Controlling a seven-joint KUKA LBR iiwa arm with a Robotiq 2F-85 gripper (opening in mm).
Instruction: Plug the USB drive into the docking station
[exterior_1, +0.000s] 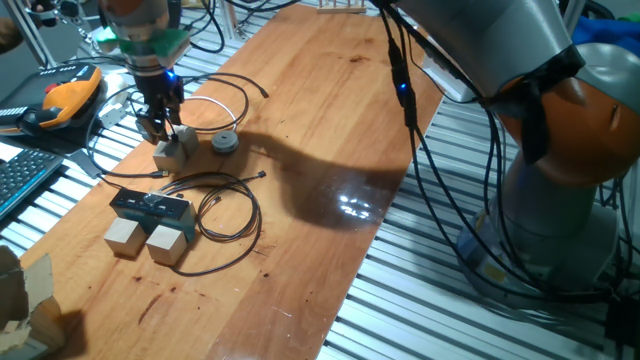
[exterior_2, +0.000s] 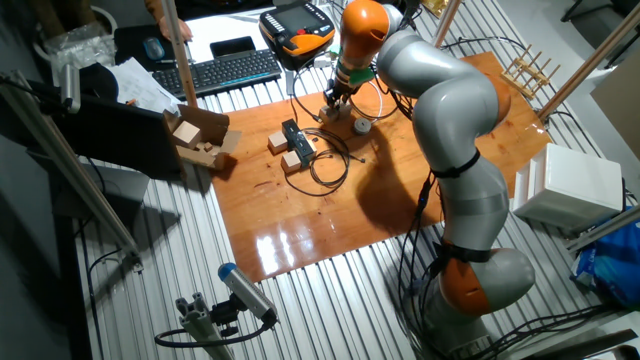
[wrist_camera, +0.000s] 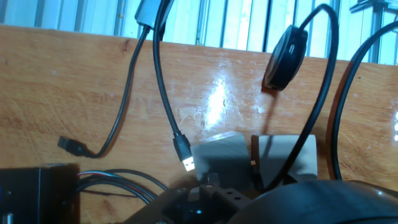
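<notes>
The docking station (exterior_1: 150, 207) is a flat dark box lying beside two pale wooden cubes (exterior_1: 145, 241); it also shows in the other fixed view (exterior_2: 292, 135) and at the bottom left of the hand view (wrist_camera: 37, 193). The USB drive (wrist_camera: 254, 160) looks like a thin dark stick standing in the gap between two other cubes (wrist_camera: 219, 155); it is too small to make out in the fixed views. My gripper (exterior_1: 160, 130) hangs just above that cube pair (exterior_1: 175, 152), fingers apart and holding nothing. The hand view shows only the dark hand body, no fingertips.
A round puck (exterior_1: 224, 143) on a cable lies right of the cube pair. Thin black cables loop across the table, one with a metal plug (wrist_camera: 185, 155) next to the cubes. A teach pendant (exterior_1: 65, 97) and a keyboard (exterior_2: 228, 70) lie off the table's left edge.
</notes>
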